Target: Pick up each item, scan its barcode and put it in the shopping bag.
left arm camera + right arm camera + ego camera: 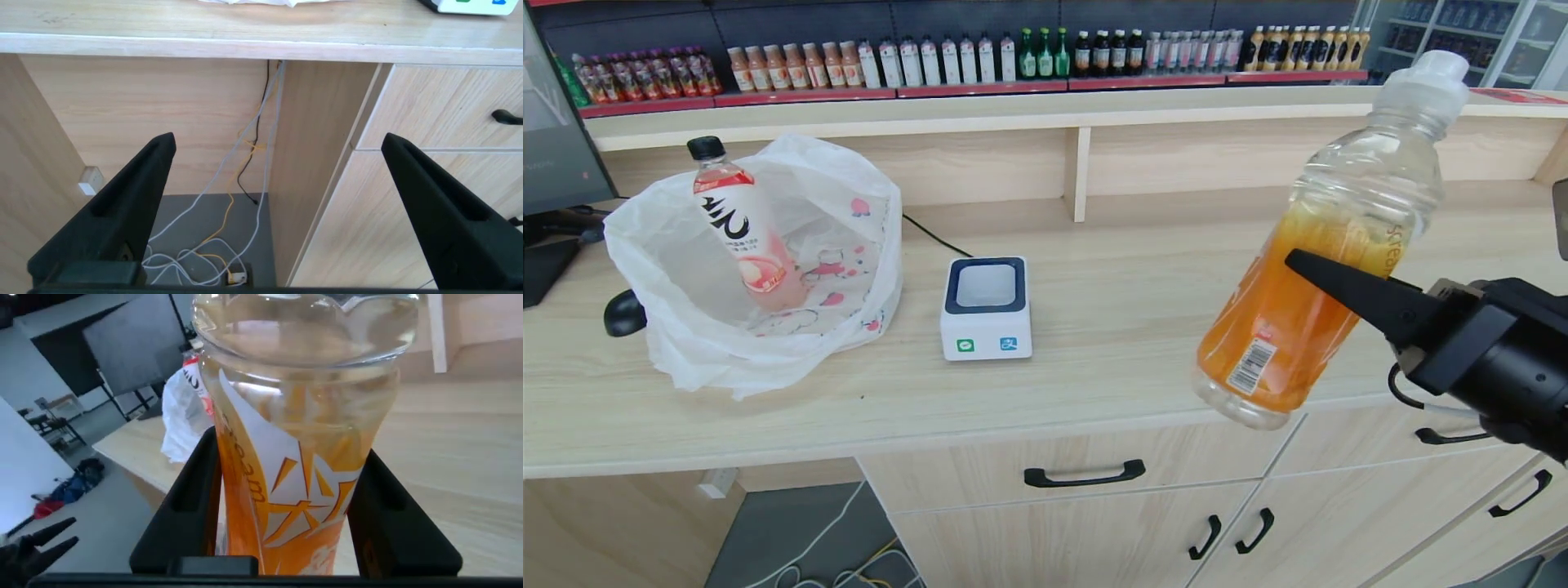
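Observation:
My right gripper [1327, 273] is shut on an orange drink bottle [1327, 245] with a white cap, held tilted in the air over the counter's right front edge, barcode facing down and forward. The right wrist view has the bottle [298, 457] squeezed between both black fingers [192, 498]. The white barcode scanner [986, 309] sits mid-counter, left of the bottle. A white shopping bag [760, 261] stands open at the left with a pink drink bottle [743, 229] leaning inside. My left gripper [278, 204] is open above the counter's height, holding nothing.
The wooden counter [1094, 327] has drawers and cupboard doors beneath. A monitor [556, 131] and a black mouse-like object [625, 314] sit at the far left. Cables [245, 204] hang in the open bay under the counter. Bottle shelves line the back wall.

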